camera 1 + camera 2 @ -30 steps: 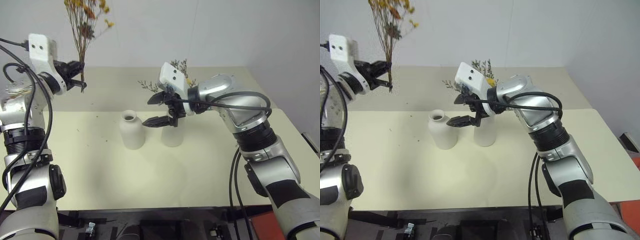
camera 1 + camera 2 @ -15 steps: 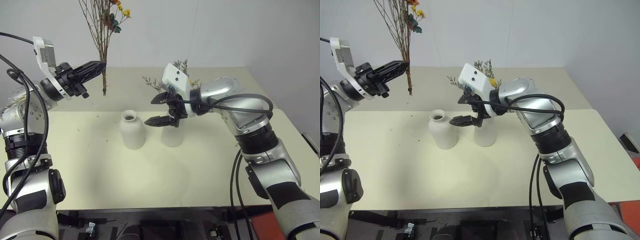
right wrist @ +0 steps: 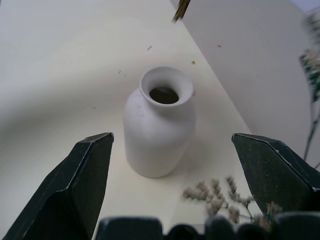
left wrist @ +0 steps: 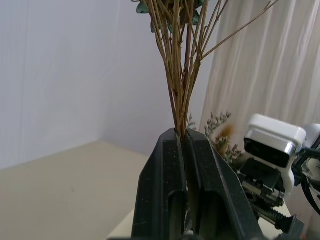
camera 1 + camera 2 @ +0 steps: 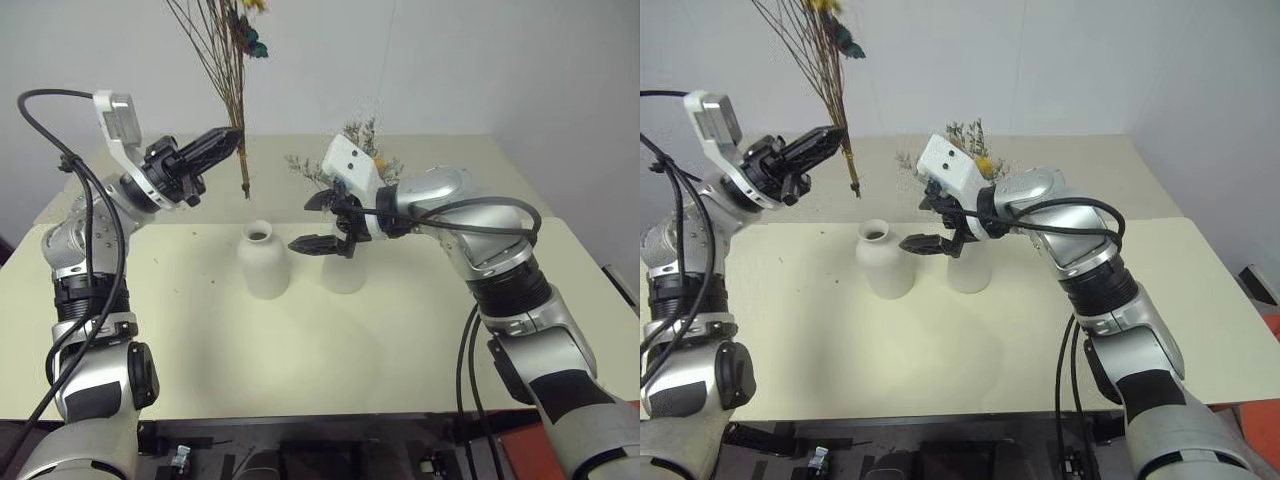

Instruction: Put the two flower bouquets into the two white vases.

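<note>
One bouquet (image 5: 222,60), clamped in the left hand (image 5: 232,143), has swung rightward to just behind the bottle vase (image 5: 263,260); insertion looks next. Beside that vase, the right hand (image 5: 318,222) gapes wide.

Two white vases stood on the worktop (image 5: 180,330): one rounded bottle vase (image 5: 264,260) near the middle of the frame and one cylinder vase (image 5: 344,270) just right of it. There were two flower bouquets: one bunch on thin brown stems (image 5: 228,60) at the upper left of centre, and one grey-green sprig bunch (image 5: 362,140) at the centre. Two end effectors were in the frame, the left end effector (image 5: 236,138) and the right end effector (image 5: 305,223).
</note>
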Controlling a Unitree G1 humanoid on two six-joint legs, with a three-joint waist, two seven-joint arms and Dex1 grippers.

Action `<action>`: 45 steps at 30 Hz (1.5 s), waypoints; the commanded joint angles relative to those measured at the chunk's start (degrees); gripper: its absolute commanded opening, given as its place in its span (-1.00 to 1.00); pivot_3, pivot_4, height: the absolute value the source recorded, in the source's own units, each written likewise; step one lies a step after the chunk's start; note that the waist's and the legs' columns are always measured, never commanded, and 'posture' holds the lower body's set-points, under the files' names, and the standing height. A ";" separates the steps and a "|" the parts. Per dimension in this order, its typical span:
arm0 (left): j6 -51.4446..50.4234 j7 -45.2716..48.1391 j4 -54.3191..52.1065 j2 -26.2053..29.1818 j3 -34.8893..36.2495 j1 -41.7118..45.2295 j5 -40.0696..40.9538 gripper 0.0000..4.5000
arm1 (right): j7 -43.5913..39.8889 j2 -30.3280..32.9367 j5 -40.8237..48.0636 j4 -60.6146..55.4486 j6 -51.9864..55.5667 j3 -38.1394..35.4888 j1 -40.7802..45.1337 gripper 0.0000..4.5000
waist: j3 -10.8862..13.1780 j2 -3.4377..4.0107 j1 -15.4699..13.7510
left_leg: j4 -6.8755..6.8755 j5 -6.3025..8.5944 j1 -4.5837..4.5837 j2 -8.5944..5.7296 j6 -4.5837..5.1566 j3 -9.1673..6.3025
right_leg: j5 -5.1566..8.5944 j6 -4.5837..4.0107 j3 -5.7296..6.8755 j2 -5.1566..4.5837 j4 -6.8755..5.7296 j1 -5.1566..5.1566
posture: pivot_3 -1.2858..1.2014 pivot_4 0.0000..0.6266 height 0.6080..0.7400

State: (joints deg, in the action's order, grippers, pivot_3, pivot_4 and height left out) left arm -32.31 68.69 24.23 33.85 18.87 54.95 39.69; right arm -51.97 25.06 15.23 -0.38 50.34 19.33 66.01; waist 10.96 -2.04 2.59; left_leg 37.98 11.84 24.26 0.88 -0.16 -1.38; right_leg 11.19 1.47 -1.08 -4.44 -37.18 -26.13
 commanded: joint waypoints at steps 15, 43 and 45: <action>3.91 -1.00 -2.52 -1.95 -1.68 -6.24 -0.83 -0.91 | 4.47 -0.44 1.44 -7.76 2.98 -3.05 -0.93 1.00 | 0.00 0.00 -0.05 | 0.01 0.00 0.00 0.00 0.00 -0.01 | 0.00 0.00 0.00 0.00 0.03 0.01 | 0.03 -0.52 1.00; 7.98 -3.85 -5.45 -2.35 -4.55 -12.65 -3.93 -0.91 | 4.83 -0.04 2.77 -8.80 3.13 -3.08 -1.57 1.00 | 0.00 0.00 -0.05 | 0.01 0.00 -0.02 0.00 0.00 -0.01 | 0.00 0.00 0.00 0.00 0.07 0.01 | 0.03 -0.52 1.00; 7.14 -3.60 -5.66 -1.97 -4.88 -13.04 -3.74 -0.91 | 4.80 0.02 2.83 -8.96 3.20 -3.12 -1.65 1.00 | 0.00 0.00 -0.06 | 0.01 0.00 -0.02 0.01 0.00 -0.01 | 0.00 0.00 0.00 0.00 0.07 0.01 | 0.03 -0.52 1.00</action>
State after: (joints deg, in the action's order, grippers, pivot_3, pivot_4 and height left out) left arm -24.66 64.59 20.99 30.92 13.79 41.85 35.77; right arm -47.39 24.77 17.24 -7.11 53.12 18.55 64.08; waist 10.96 -2.04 2.53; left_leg 37.99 11.84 24.24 0.88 -0.16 -1.39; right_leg 11.19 1.47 -1.08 -4.44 -37.11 -26.12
